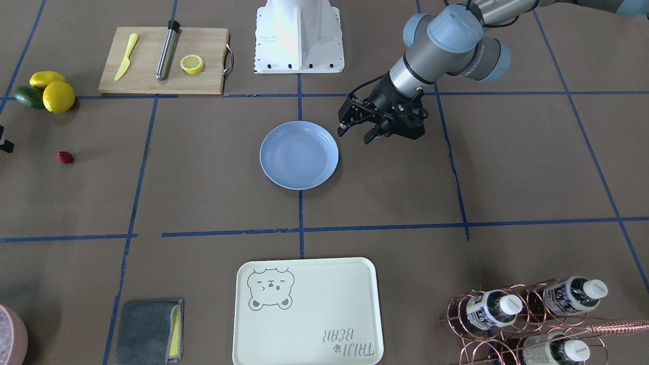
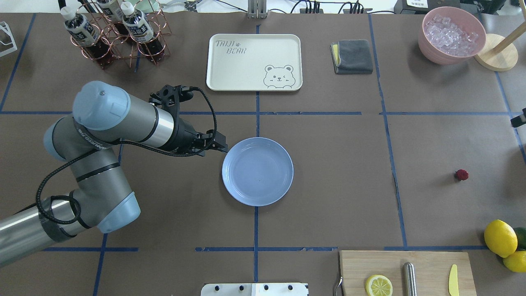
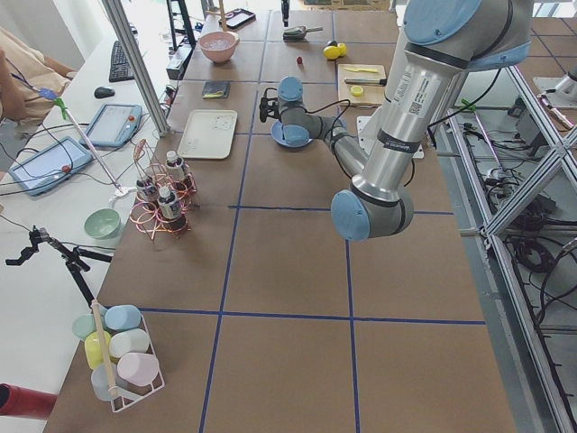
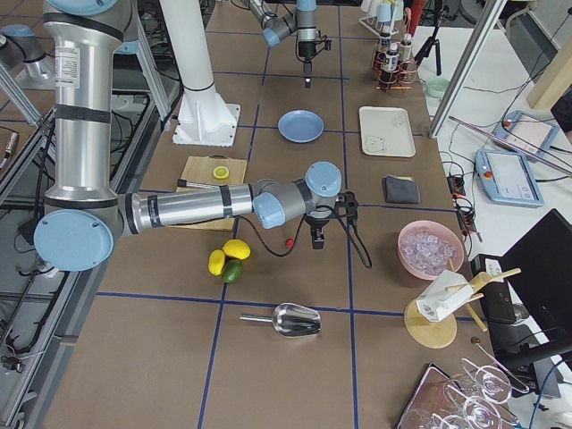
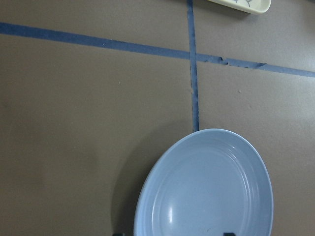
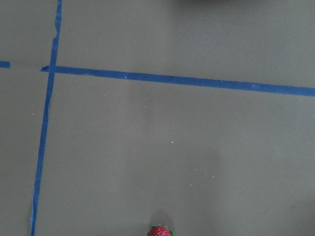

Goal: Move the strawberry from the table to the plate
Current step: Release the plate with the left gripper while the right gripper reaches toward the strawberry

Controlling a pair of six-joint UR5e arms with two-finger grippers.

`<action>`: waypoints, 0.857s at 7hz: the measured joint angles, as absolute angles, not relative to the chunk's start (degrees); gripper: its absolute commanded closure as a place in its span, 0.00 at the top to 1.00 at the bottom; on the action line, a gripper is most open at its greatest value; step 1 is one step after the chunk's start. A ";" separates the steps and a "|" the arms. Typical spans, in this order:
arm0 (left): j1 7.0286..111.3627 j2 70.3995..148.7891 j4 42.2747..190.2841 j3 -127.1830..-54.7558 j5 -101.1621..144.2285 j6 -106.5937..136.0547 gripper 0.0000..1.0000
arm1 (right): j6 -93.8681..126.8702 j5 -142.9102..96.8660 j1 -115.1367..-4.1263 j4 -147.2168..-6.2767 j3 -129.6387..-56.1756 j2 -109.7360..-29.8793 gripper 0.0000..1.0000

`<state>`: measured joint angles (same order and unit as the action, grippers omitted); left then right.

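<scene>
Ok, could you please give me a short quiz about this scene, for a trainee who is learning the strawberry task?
1. True or false: the strawberry already lies on the plate.
2. What is closest to the left gripper? A) the plate B) the cutting board C) the bear tray
3. Fill in: the gripper nearer the strawberry is the ____ gripper.

Key:
1. False. It lies on the bare table, far from the empty plate.
2. A. The open left gripper is just beside the plate's rim.
3. Right. The right gripper is close beside the berry in the exterior right view.
</scene>
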<state>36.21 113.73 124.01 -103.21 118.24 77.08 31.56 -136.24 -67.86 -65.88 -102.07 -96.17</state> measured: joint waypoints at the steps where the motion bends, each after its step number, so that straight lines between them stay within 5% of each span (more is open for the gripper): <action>1: 36.39 112.67 123.83 -104.36 118.26 77.08 0.77 | 40.47 -132.02 -62.82 -57.91 -102.02 -98.04 1.00; 6: 36.30 112.13 123.86 -104.91 118.04 77.24 0.80 | 47.81 -121.95 -51.26 -51.73 -99.75 -101.12 0.99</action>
<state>36.30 112.13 123.86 -104.91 118.04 77.24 47.81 -121.95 -51.26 -51.73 -99.75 -101.12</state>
